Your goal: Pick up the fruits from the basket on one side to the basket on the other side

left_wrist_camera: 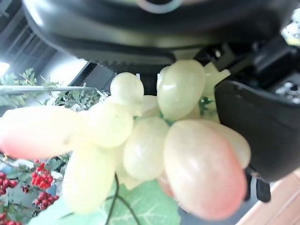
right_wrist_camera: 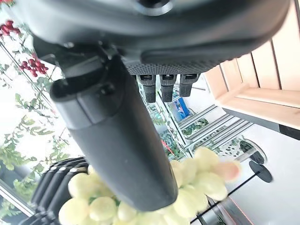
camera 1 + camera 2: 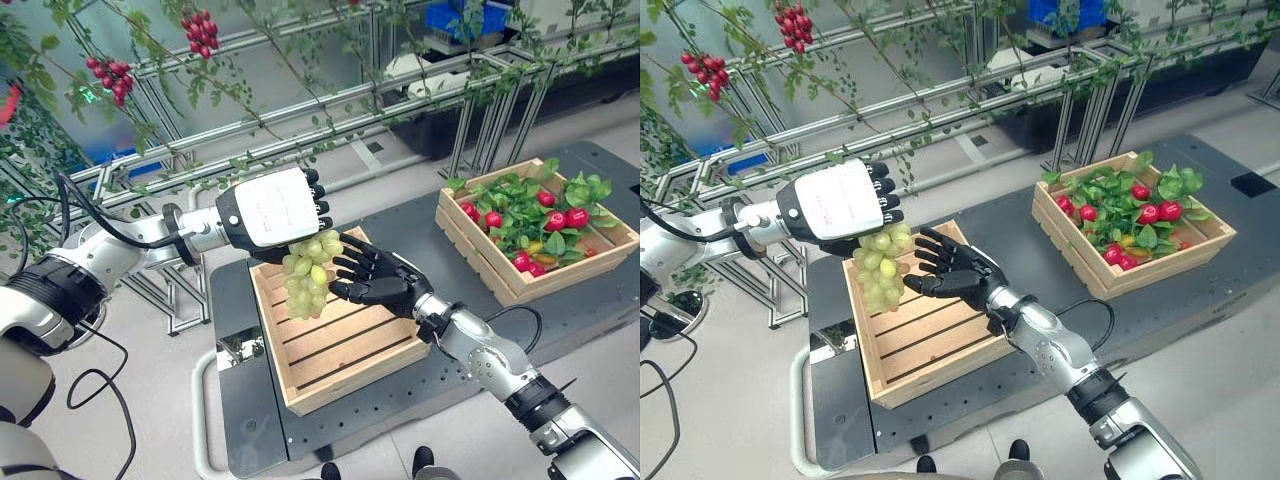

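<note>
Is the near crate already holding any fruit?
No: the near crate shows bare slats, and the grape bunch hangs above it, gripped by the left hand, the right hand alongside.

Bare slatted crate point(image 3: 345, 350) below; leafy vines point(image 3: 250, 110) and metal frame point(image 3: 420, 85) close behind.

Dark platform point(image 3: 590, 300), metal frame point(image 3: 420, 85) with red berry clusters point(image 3: 112, 78)

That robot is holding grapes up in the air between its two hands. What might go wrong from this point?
The green grape bunch hangs from the left hand, whose fingers curl over its top alone, so it could slip free or shed grapes. It is above the empty wooden crate, so a fall would likely land there, not in the leafy crate of red fruit. The open right hand sits beside the bunch; a mistimed handover could knock it loose.
</note>
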